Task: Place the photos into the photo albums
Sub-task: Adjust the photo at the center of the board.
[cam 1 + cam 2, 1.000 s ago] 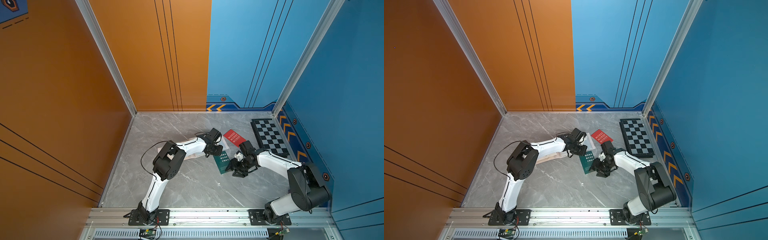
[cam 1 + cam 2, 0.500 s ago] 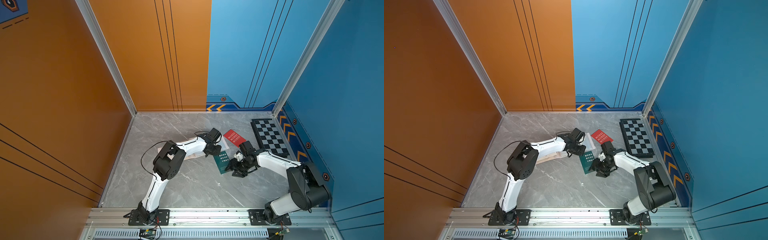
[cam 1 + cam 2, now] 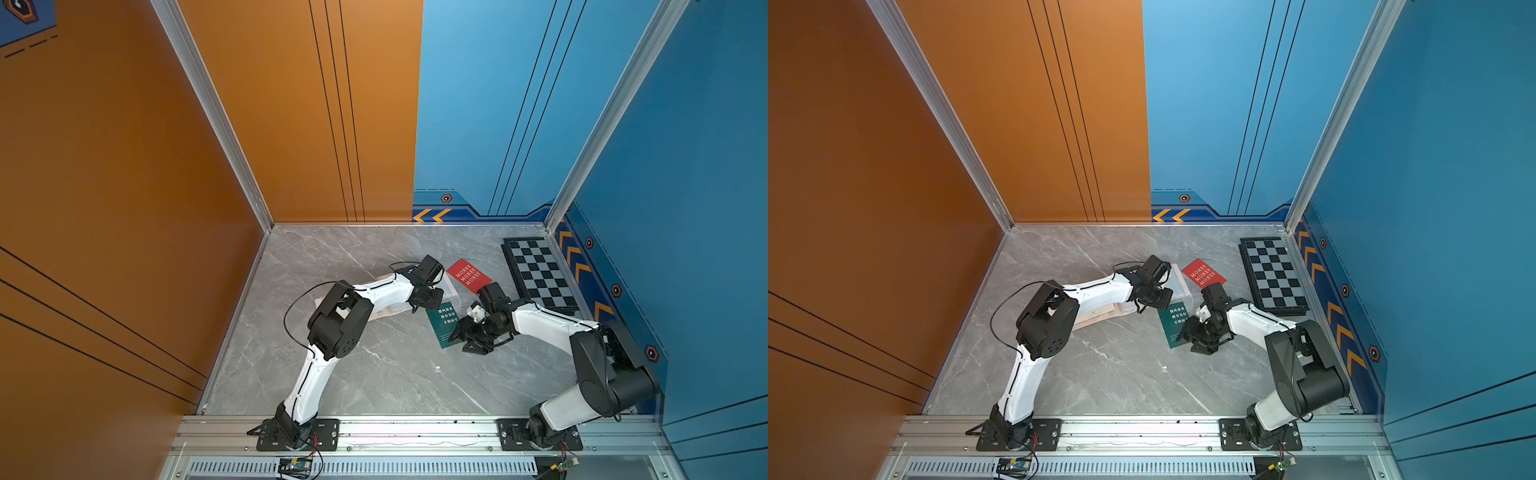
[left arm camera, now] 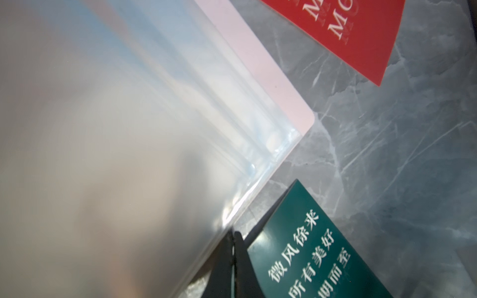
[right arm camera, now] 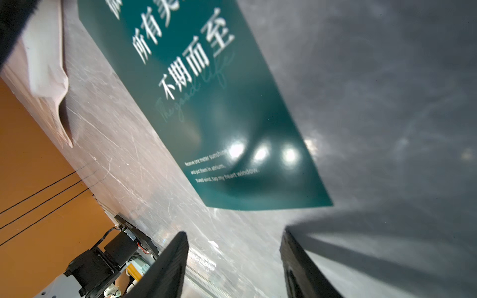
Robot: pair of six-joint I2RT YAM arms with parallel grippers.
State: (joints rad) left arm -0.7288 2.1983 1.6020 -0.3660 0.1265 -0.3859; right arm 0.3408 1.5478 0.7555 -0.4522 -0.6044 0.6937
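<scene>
The photo album (image 3: 450, 290) (image 3: 1184, 286) lies open under my left arm in both top views. My left gripper (image 3: 414, 309) (image 4: 233, 247) is shut on the edge of a clear sleeve page (image 4: 154, 129), which is lifted off the pink cover (image 4: 258, 64). A dark green photo (image 3: 441, 322) (image 4: 309, 245) (image 5: 206, 103) with white Chinese characters lies flat just beside the album. My right gripper (image 3: 461, 343) (image 5: 233, 232) stands open at that photo's near corner, low over the table, with nothing between its fingers. A red "MONEY" photo (image 3: 468, 275) (image 4: 361, 38) lies behind it.
A black-and-white checkerboard (image 3: 540, 276) (image 3: 1274, 276) lies along the right wall at the back. Orange and blue walls close in three sides. Both arm bases sit on the metal rail (image 3: 415, 432) at the front edge.
</scene>
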